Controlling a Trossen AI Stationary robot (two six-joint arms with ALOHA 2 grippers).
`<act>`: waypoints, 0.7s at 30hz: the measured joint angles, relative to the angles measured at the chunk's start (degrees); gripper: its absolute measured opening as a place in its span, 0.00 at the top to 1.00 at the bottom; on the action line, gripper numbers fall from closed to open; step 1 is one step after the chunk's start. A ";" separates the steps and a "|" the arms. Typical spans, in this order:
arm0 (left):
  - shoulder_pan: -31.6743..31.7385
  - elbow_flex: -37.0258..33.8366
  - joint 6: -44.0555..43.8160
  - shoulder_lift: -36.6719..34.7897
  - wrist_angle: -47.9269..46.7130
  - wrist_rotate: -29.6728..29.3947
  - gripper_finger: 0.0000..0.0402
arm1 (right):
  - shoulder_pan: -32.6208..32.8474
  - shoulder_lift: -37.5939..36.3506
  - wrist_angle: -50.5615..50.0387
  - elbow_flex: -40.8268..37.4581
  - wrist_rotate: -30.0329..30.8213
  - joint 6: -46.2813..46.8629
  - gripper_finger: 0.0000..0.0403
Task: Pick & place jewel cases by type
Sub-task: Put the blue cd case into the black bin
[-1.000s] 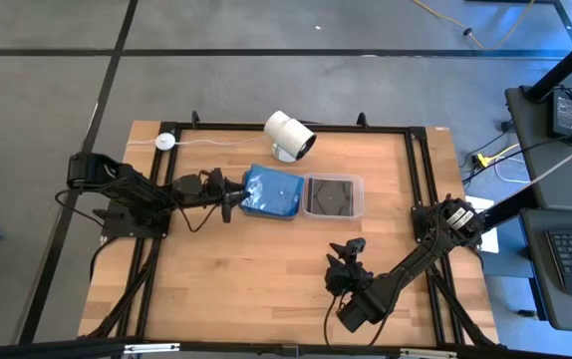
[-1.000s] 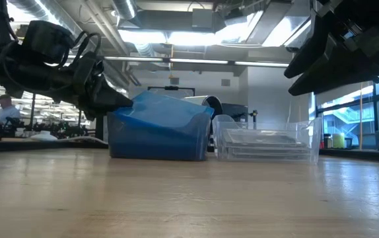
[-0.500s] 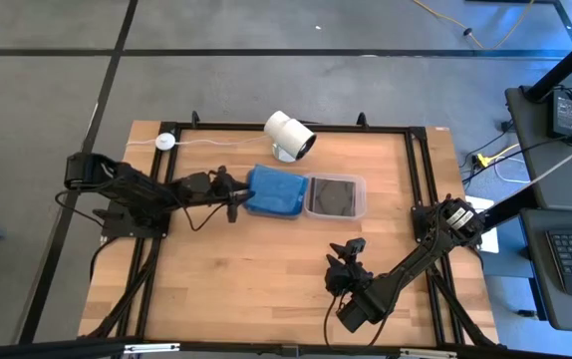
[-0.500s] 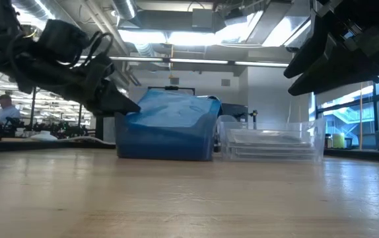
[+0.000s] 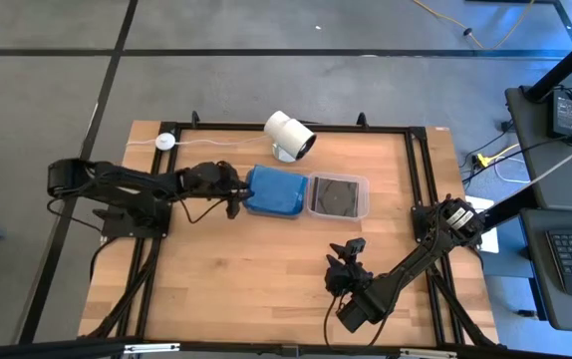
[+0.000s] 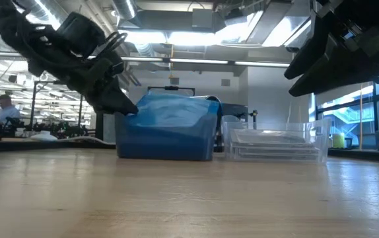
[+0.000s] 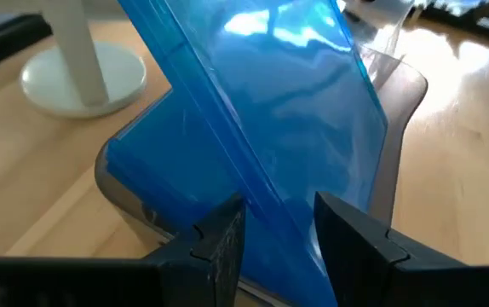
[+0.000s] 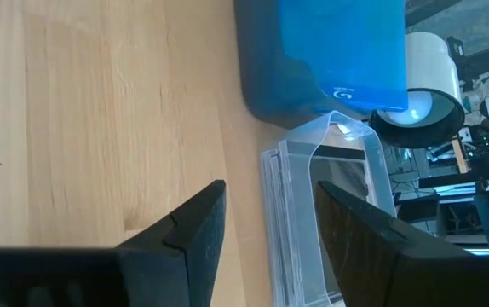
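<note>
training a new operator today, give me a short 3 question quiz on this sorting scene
1. True or false: the left tool holds a blue jewel case over the blue-filled tub.
2. Which tub holds the dark cases: A, the clear tub beside the blue one; B, the blue one?
3. Fill in: the right tool hangs over bare ____, holding nothing.

Key: 1 true; 2 A; 3 table.

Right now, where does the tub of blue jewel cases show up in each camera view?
High: blue tub at table centre.
Low: left of middle.
Left wrist: fills the frame.
Right wrist: upper middle.
Shared landmark: clear tub beside it, visible in every view.
</note>
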 joint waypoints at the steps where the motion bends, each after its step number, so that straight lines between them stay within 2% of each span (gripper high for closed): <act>1: 0.16 0.77 0.12 -1.09 -3.00 0.10 0.66 | 0.01 0.00 0.00 0.00 0.00 0.00 0.54; 7: 0.73 5.75 0.43 -4.92 -20.42 -0.29 0.65 | -0.01 0.00 0.02 0.00 -0.02 0.00 0.54; 21: 0.63 15.68 1.26 -6.14 -42.39 -0.18 0.65 | -0.01 0.00 0.39 0.00 -0.05 0.00 0.54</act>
